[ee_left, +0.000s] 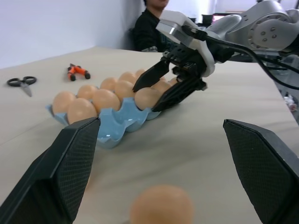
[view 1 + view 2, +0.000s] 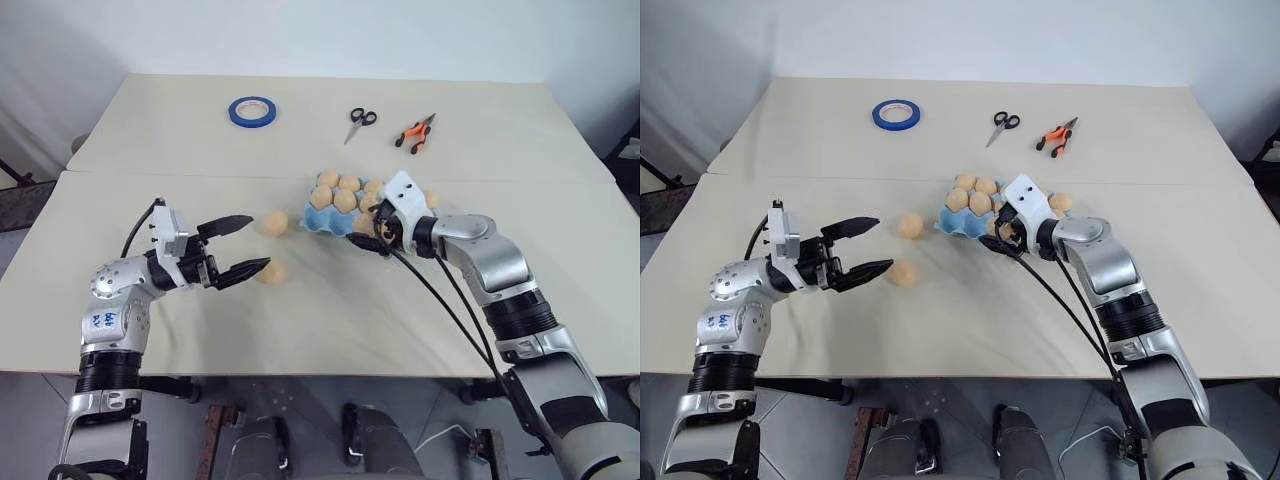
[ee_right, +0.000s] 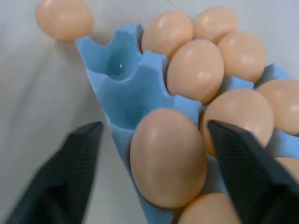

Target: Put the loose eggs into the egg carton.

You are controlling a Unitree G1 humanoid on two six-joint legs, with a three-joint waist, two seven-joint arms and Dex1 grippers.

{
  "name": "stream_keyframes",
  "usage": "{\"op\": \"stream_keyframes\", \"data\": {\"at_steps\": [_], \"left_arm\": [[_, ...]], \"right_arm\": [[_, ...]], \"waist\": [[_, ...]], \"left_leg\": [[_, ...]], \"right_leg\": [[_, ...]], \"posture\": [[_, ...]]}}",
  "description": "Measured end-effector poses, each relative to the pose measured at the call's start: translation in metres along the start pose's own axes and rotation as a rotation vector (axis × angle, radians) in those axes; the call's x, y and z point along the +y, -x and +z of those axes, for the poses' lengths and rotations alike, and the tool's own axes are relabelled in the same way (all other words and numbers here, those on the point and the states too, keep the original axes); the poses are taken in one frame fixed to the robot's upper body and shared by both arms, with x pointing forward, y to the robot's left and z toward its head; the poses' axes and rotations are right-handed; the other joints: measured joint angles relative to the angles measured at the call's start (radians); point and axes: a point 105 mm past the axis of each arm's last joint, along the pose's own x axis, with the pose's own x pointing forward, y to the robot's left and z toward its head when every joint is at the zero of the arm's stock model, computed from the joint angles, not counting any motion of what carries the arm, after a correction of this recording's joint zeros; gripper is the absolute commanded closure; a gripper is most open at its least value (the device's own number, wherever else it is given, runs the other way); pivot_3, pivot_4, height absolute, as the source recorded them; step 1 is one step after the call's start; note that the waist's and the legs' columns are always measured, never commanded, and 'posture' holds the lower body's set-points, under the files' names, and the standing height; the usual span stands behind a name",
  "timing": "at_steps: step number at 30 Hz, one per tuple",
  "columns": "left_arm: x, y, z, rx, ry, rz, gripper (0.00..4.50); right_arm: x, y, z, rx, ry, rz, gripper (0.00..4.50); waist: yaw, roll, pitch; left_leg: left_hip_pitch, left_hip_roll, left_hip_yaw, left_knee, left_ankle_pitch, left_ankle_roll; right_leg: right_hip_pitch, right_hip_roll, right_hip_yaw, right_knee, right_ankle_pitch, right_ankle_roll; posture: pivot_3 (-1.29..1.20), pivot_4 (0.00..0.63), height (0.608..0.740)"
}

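Egg carton (image 2: 322, 222) — far end hidden behind right claw (image 2: 368, 230); both claws — left claw (image 2: 243, 246) too — spread, empty.

The left arm rises from the lower left of the head view, bent at the elbow, forearm reaching toward the centre. Its left gripper (image 2: 243, 246) points right, roughly level, fingers spread wide with nothing between them. The right arm comes up from the lower right corner, forearm slanting to the upper left. Its right gripper (image 2: 371, 233) sits just right of centre, tilted downward, fingers parted.
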Motion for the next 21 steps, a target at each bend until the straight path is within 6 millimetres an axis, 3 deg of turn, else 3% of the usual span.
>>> {"op": "stream_keyframes", "data": {"at_steps": [6,10,21], "left_arm": [[0.000,0.003,-0.001,0.011,0.010,0.034,0.00],[0.004,0.005,0.004,0.013,0.001,0.089,0.00],[0.008,0.042,-0.002,0.081,0.021,0.375,0.00]], "right_arm": [[-0.005,0.015,0.009,-0.005,0.025,0.004,0.05],[-0.005,0.038,0.022,-0.079,-0.006,0.031,0.05],[0.026,0.117,-0.024,-0.237,-0.110,0.226,0.05]], "waist": [[-0.001,0.000,0.000],[0.001,0.000,0.000],[0.005,0.000,0.000]], "left_leg": [[0.000,0.000,0.000,-0.001,0.000,0.000],[0.000,0.001,-0.001,-0.002,-0.001,-0.001],[0.002,0.001,-0.001,-0.002,-0.004,-0.003]], "right_leg": [[0.000,-0.001,0.000,-0.001,0.000,0.000],[0.000,0.000,-0.001,-0.001,0.000,0.000],[0.003,0.000,-0.002,-0.004,0.000,0.000]], "posture": [[0.00,0.150,0.740],[0.00,0.150,0.740],[0.00,0.150,0.740]]}}
